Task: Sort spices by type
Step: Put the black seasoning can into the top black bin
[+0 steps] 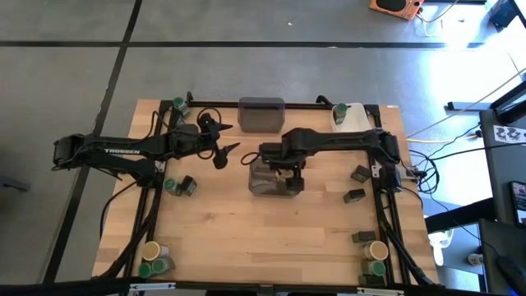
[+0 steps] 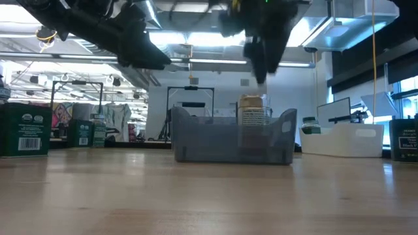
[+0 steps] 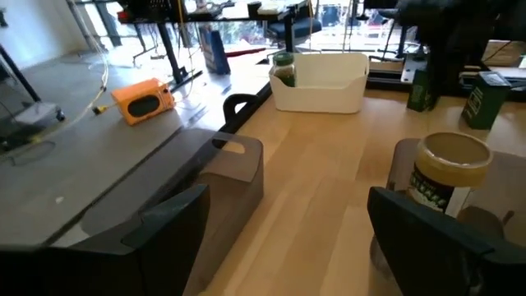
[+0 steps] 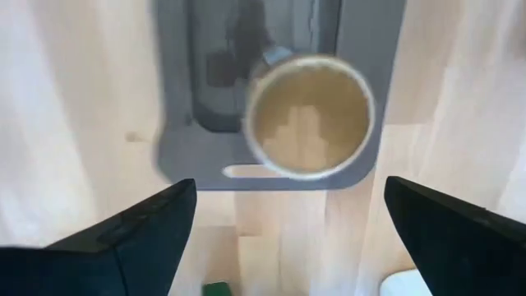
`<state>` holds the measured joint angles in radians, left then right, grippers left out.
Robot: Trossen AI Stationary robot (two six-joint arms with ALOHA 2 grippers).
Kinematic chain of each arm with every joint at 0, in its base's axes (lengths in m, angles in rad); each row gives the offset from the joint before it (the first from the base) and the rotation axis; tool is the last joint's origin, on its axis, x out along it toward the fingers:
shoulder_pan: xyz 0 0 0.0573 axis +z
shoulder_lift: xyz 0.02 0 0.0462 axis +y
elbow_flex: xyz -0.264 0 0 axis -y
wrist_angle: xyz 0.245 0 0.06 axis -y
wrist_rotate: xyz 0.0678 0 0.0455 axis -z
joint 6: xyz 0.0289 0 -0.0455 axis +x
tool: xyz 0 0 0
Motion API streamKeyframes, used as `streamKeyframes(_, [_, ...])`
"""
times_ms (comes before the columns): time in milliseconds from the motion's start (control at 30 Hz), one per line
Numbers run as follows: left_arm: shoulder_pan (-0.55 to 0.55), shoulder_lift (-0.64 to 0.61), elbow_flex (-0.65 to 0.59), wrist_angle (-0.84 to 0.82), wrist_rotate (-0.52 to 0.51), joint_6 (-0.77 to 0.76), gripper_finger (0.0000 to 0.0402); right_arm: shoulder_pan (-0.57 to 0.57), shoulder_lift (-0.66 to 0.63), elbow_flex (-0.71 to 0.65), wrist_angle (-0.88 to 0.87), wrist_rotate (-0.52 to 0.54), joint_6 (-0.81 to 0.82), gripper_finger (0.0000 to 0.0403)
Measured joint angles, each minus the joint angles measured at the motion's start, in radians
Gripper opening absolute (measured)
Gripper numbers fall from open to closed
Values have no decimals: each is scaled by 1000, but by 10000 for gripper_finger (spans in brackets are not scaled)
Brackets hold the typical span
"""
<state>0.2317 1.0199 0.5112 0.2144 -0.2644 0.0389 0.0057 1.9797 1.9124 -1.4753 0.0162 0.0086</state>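
Dark fingers (image 4: 131,238) of the right gripper (image 4: 292,222) frame the right wrist view, spread wide, nothing between them. Directly below sits a tan-lidded jar (image 4: 309,115), upright inside the grey bin (image 4: 179,152) at table centre. Low view confirms: jar (image 2: 251,111) stands in the translucent bin (image 2: 232,140), right gripper (image 2: 260,62) hanging above it, not touching.

Left gripper (image 1: 223,148) hovers just left of that bin, jaws open and empty; its wrist view looks past both fingers (image 3: 164,226) at the same jar (image 3: 448,173).

Second grey bin (image 1: 261,113) sits at the table's far edge, centre. White tray (image 1: 355,115) at far right corner, 1 green-lidded jar (image 1: 339,109) in it.

Remaining spices scattered:
- near-left corner: cream-lidded jar (image 1: 151,251), green-lidded jars (image 1: 158,265)
- left side: green jar (image 1: 170,186) beside a dark tin (image 1: 187,185)
- far-left corner: green jar (image 1: 178,104)
- right side: 2 dark tins (image 1: 360,173), (image 1: 354,196)
- near-right corner: dark tin (image 1: 362,237), cream-lidded jar (image 1: 377,250), green jar (image 1: 377,268)
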Motion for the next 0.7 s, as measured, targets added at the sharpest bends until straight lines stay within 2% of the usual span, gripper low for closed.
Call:
streamKeyframes(167, [0,0,0,-25,0,-7,329,37,-84,12,28,36,13,390])
streamKeyframes(333, [0,0,0,-77,0,-32,329,63,-197,-108,141,105,13,390])
streamKeyframes(500, [-9,0,0,-64,5,-1,329,62,-369,-373,295,114,13,390])
streamKeyframes(700, [-44,0,0,-5,13,47,329,37,-629,-728,643,114,-14,390])
